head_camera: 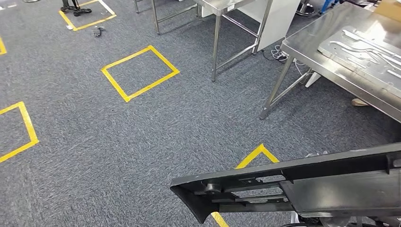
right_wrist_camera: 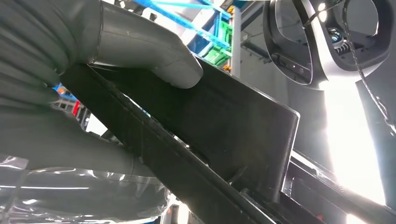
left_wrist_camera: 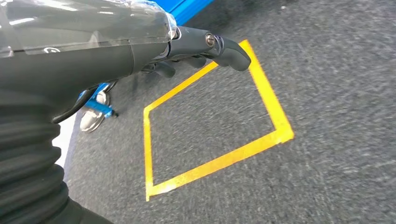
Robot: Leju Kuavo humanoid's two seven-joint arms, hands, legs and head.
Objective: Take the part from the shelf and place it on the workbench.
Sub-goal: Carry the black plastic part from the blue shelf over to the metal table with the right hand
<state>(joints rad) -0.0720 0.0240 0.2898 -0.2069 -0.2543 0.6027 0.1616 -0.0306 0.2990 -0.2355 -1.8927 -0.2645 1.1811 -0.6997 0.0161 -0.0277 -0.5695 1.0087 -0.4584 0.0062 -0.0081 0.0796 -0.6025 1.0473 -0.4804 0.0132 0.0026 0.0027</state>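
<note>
The part (head_camera: 283,184) is a long black plastic panel with ribs and a curved tip, held low over the carpet in the head view. In the right wrist view my right hand (right_wrist_camera: 140,51) grips the part (right_wrist_camera: 224,121), its thick thumb pressed on the flat face. The workbench (head_camera: 312,52), a steel table, stands ahead to the right. My left hand (left_wrist_camera: 187,44) hangs over the floor with its fingers loosely apart and nothing in them.
A flat metal plate with cut-outs (head_camera: 364,52) lies on the workbench. Another steel table (head_camera: 222,7) stands farther back. Yellow tape squares (head_camera: 140,72) mark the grey carpet, one below my left hand (left_wrist_camera: 215,163). Blue shelving (right_wrist_camera: 187,23) is behind the part.
</note>
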